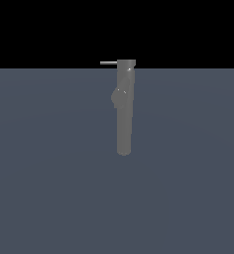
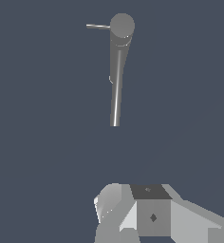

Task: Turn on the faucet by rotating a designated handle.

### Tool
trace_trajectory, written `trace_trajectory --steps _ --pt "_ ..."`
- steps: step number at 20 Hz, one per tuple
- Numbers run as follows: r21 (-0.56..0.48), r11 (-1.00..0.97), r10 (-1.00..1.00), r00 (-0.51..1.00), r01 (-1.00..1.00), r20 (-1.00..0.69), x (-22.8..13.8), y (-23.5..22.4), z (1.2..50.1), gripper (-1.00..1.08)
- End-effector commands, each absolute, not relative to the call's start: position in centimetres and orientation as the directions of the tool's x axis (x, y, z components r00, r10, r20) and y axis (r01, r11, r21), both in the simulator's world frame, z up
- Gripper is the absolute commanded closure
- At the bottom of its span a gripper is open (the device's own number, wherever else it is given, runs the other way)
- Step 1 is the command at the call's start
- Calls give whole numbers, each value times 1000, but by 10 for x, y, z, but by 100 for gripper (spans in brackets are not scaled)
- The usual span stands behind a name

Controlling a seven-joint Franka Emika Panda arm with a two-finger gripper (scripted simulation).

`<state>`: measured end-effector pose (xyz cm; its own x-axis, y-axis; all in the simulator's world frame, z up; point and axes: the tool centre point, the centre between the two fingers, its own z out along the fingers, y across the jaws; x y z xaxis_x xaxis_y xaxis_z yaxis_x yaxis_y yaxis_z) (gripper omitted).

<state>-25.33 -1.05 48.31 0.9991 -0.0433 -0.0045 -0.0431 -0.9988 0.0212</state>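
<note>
1. One faucet point(image 1: 124, 119) stands mid-frame in the exterior view, its handle point(image 1: 108, 63) poking toward upper left (thin rod).
2. Gripper point(image 2: 133, 218) sits well apart from it; can't tell whether fingers are apart or together.

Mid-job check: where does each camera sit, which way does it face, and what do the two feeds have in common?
Exterior view: off the arm, its position not on record; it faces the faucet upright on a blue-grey floor, with the handle jutting toward the exterior view's left. No part of the robot shows.
Wrist view: on the wrist, looking at the faucet from a distance and seeing its round end face; only pale boxy parts of the gripper show, jaws unclear.
Shared: faucet, handle and floor; nothing is touching the handle.
</note>
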Motion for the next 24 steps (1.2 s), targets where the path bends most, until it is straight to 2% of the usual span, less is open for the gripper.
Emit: trace_trajectory --steps 1,12,24 --pt "21 -999 -43 999 -43 -4 -253 -10 483 108" --pt "19 -999 -50 999 -50 -4 -227 -7 464 108" --pt "12 -998 -69 998 -69 -3 -147 3 408 108"
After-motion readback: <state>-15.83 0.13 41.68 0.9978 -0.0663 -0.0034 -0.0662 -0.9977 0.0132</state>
